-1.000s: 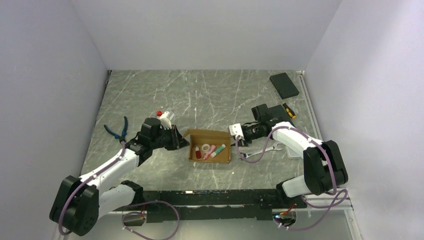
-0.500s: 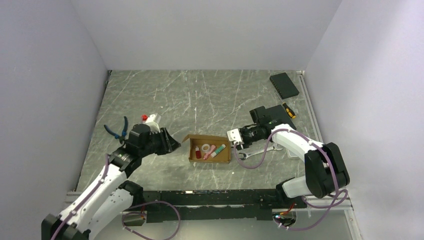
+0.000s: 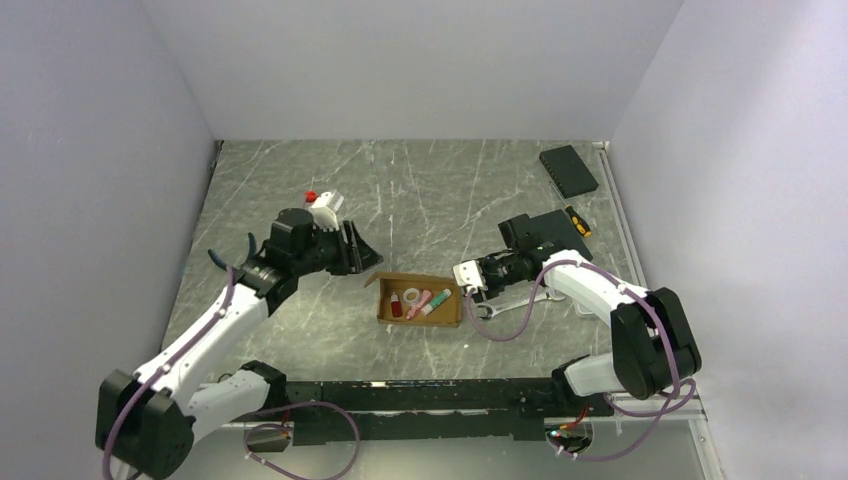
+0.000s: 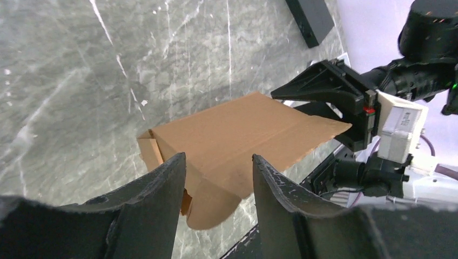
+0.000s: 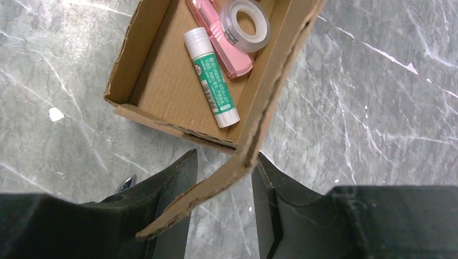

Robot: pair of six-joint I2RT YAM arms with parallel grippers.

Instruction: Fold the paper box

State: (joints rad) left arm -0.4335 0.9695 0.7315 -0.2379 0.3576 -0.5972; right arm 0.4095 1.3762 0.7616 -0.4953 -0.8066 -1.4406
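Left gripper [image 3: 362,252] has shifted from the left of the box [image 3: 420,298] to just beyond its loose left flap, fingers spread and holding nothing. Box lies open-topped at mid-table [image 3: 420,190], holding a glue stick [image 5: 211,78], a pink tube [image 5: 224,40] and a tape roll [image 5: 246,24]. Right gripper [image 5: 224,156] straddles the raised right flap, fingers partly spread; whether they clamp it cannot be told. Wrench [image 3: 520,305] lies near the box's right side.

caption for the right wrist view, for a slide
Right gripper with a flap of the paper box between its fingers; glue stick, pink item and tape roll lie inside.
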